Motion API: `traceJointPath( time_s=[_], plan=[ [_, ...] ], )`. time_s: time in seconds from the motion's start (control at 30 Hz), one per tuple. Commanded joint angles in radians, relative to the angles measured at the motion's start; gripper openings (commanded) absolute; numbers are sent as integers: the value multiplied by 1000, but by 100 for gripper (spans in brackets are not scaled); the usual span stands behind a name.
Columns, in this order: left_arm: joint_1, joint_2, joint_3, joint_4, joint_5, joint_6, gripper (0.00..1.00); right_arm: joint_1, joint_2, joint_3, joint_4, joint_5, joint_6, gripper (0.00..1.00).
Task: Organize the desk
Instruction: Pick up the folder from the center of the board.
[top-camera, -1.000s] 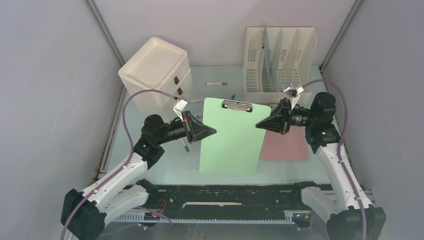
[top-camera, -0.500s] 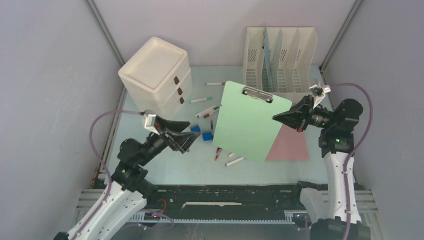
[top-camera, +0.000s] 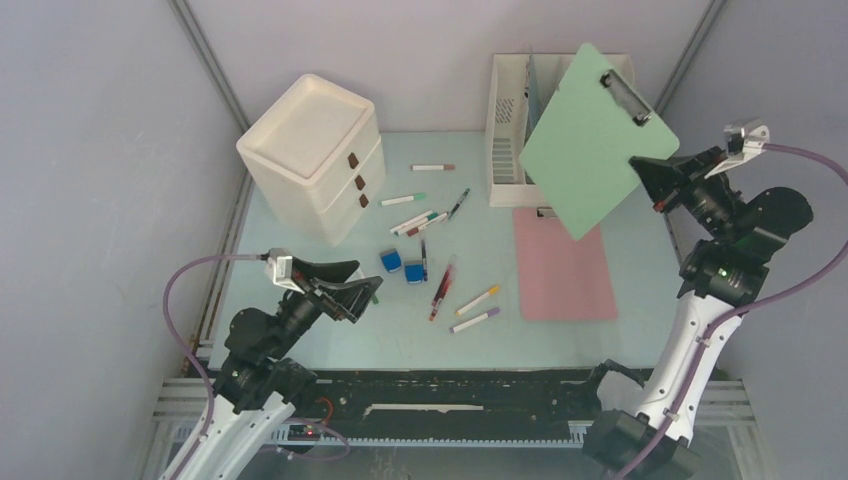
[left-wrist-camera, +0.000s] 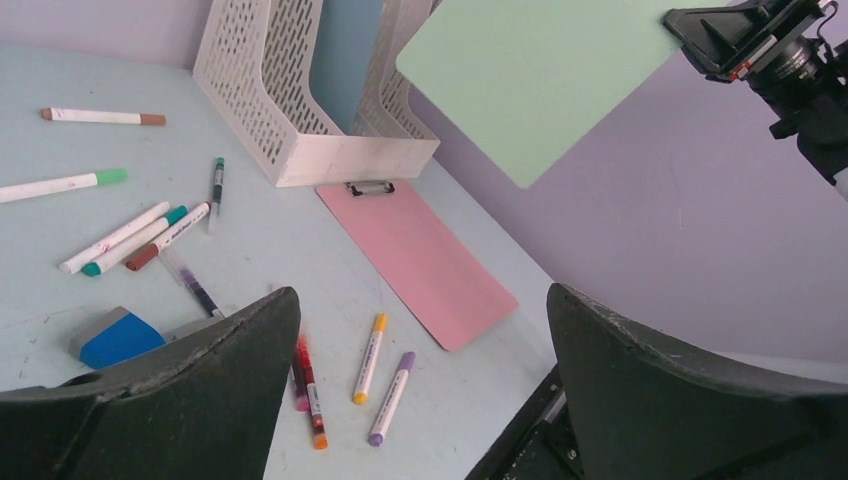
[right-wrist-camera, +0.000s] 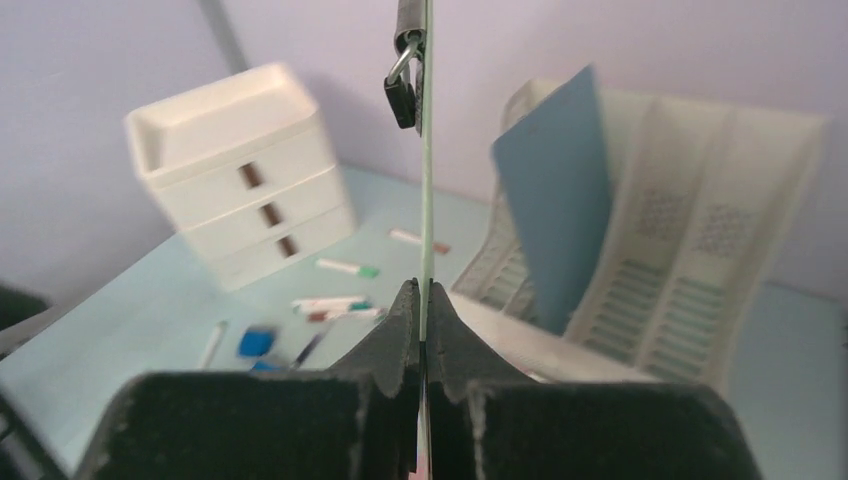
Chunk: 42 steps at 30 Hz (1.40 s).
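right claw pinches green clipboard

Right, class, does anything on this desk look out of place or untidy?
Yes: markers lie scattered at all angles across the desk, with two blue blocks among them. A pink clipboard lies flat in front of the file rack, not in a slot. The green clipboard hangs tilted in mid-air, pinched by the right gripper.

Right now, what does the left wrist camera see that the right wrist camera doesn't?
Only the left wrist camera shows the pink clipboard and the yellow marker. Only the right wrist camera shows the drawer unit. Both show the green clipboard pinched in the right hand, the file rack and the blue folder.
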Motion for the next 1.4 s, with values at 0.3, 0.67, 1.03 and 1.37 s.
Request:
traceJointPath(
  time_s=[0.3,0.67,1.03,1.37],
  plan=[
    [7,-29,-5,-11,-35,15,100,210,153,194,-66,633,-317,0],
    [7,-36,-8,-11,-31,11,100,389,287,273,-34,903,-418,0],
    [7,-4,-4,-6,-20,12,100,370,329,291,-22,833,-437,0],
    [7,41,-6,8,6,7,100,363,538,475,11,763,-372,0]
  ],
)
